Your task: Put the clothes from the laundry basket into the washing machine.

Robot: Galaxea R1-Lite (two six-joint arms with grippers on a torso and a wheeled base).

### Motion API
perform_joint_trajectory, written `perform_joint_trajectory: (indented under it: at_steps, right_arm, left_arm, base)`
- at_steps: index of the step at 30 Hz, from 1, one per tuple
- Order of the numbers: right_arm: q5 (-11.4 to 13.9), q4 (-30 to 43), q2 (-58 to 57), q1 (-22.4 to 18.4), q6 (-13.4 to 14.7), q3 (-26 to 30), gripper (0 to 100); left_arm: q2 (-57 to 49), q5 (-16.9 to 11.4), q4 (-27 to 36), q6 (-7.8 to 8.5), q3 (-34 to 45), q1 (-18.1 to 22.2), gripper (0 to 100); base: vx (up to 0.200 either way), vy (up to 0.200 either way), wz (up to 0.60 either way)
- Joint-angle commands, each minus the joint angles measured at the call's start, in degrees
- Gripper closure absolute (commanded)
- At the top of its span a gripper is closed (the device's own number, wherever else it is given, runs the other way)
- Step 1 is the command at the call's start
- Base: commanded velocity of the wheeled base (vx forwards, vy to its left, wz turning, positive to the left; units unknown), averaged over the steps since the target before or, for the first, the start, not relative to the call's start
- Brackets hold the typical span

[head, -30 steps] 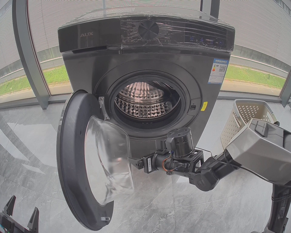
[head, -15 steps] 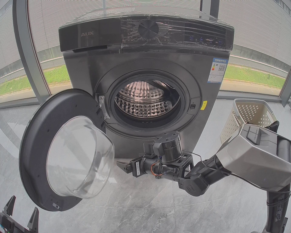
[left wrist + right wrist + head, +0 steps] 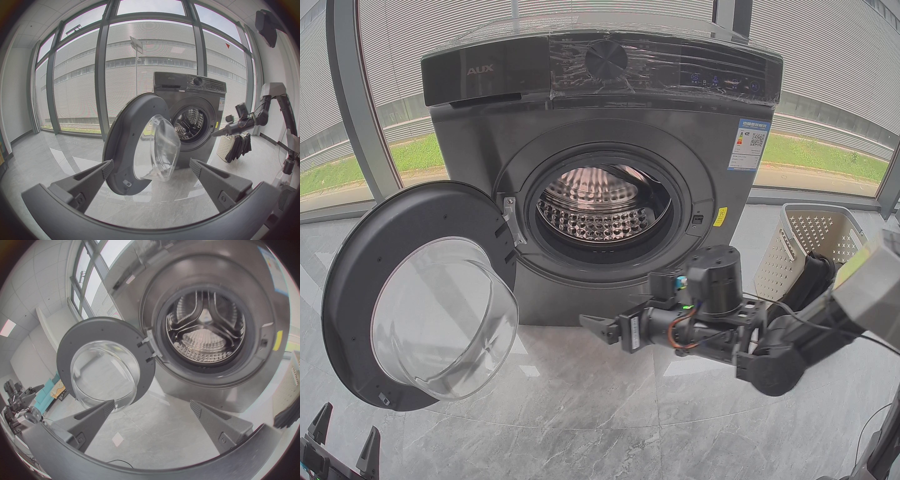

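Door (image 3: pixel 419 294) swung wider; dark clothes (image 3: pixel 815 278) partly behind right arm (image 3: pixel 800 350).

Daylight pours in through the tall windows (image 3: pixel 831 94) behind the washing machine (image 3: pixel 487 150), so everything before me is bright and evenly lit. The polished floor (image 3: pixel 581 387) mirrors pale patches of the panes. The plastic film (image 3: pixel 650 69) over the panel glints, the drum (image 3: pixel 594 200) gleams inside its dark opening, and the door glass (image 3: pixel 437 319) carries white highlights. Straight window frames bow outward toward the edges, and both my wrist views darken to black at their corners.
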Motion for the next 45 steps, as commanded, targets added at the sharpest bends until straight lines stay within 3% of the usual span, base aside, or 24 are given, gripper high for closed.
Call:
perform_joint_trajectory:
  at_steps: [1,5,9,10,11,12,15,22,27,31,35,40,41,45]
  right_arm:
    - [-1.2,-0.3,-21.4,-3.6,-4.8,15.9,0]
    - [-3.4,0.0,-33.4,-5.4,-6.5,25.3,0]
    - [-5.2,0.4,-40.1,-9.1,-7.7,30.0,0]
    - [-5.3,0.4,-44.5,-13.0,-8.8,33.6,0]
    - [-5.3,0.4,-44.5,-13.0,-8.8,33.6,0]
    - [-5.3,0.4,-48.5,-17.0,-10.8,36.6,0]
    - [-4.8,0.5,-55.5,-22.1,-12.9,40.7,0]
    - [-4.4,3.3,-70.0,-28.9,-13.5,46.2,0]
    - [-3.5,7.9,-80.9,-30.2,-13.5,50.3,0]
    - [-3.5,8.5,-86.7,-33.7,-13.5,53.6,0]
    - [-3.1,16.1,-95.6,-34.8,-12.9,53.6,0]
    - [-3.0,32.2,-109.7,-36.4,-12.3,53.6,0]
    - [-3.0,32.2,-109.7,-36.4,-12.3,53.6,0]
    - [-2.1,41.5,-115.8,-41.5,-12.7,53.6,0]
  left_arm:
    - [-1.0,0.0,0.0,-0.02,1.0,0.0,0]
    - [-1.0,0.0,0.0,0.07,1.0,0.0,0]
    - [-1.0,0.0,0.0,-0.02,1.0,0.0,0]
    - [-1.0,0.0,0.0,-0.02,1.0,0.0,0]
    - [-1.0,0.0,0.0,-0.02,1.0,0.0,0]
    - [-1.0,0.0,0.0,-0.02,1.0,0.0,0]
    - [-1.0,0.0,0.0,-0.02,1.0,0.0,0]
    - [-1.0,-0.1,0.0,-0.02,1.0,0.0,0]
    - [-1.0,0.0,0.0,-0.02,1.0,0.0,0]
    - [-1.0,0.0,0.0,-0.02,1.0,0.0,0]
    - [-1.0,0.0,0.0,-0.02,1.0,0.0,0]
    - [-1.0,0.0,0.0,-0.02,1.0,0.0,0]
    - [-1.0,0.0,0.0,-0.02,1.0,0.0,0]
    - [-1.0,0.0,0.0,-0.02,1.0,0.0,0]
  base:
    - [0.000,0.000,0.00]
    - [0.000,0.000,0.00]
    - [0.000,0.000,0.00]
    - [0.000,0.000,0.00]
    - [0.000,0.000,0.00]
    - [0.000,0.000,0.00]
    - [0.000,0.000,0.00]
    - [0.000,0.000,0.00]
    - [0.000,0.000,0.00]
    - [0.000,0.000,0.00]
    - [0.000,0.000,0.00]
    - [0.000,0.000,0.00]
    - [0.000,0.000,0.00]
    - [0.000,0.000,0.00]
